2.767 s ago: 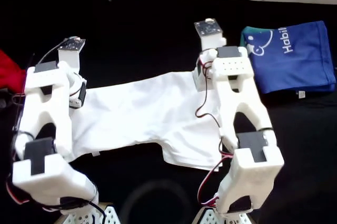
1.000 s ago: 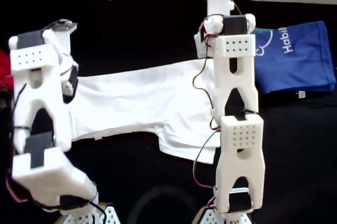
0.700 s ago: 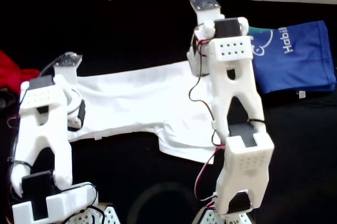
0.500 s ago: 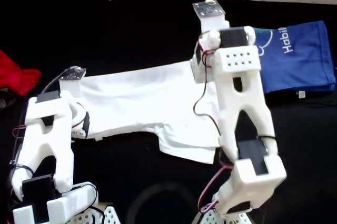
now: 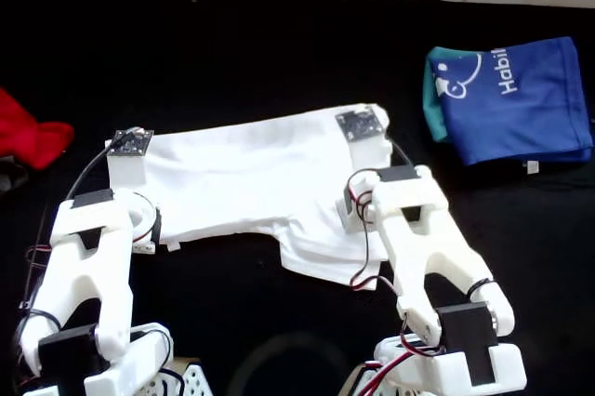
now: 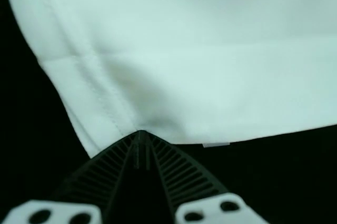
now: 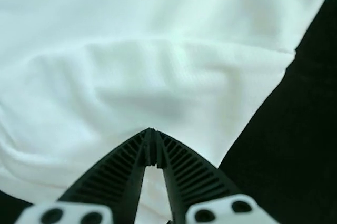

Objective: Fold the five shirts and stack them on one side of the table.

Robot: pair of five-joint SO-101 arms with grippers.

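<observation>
the white shirt (image 5: 251, 182) lies spread in the middle of the black table (image 5: 232, 52), between the 2 arms. the left gripper (image 6: 141, 135) has its fingers together, tips at the hem of the shirt. the right gripper (image 7: 150, 132) is also closed, tips on wrinkled cloth. if cloth is caught inside, i cannot tell. a folded blue shirt (image 5: 516, 99) lies far right, a red shirt (image 5: 28, 136) at the left edge.

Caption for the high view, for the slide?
Left gripper and right gripper shut on the white shirt; folded blue shirt far right, red cloth at left edge.
</observation>
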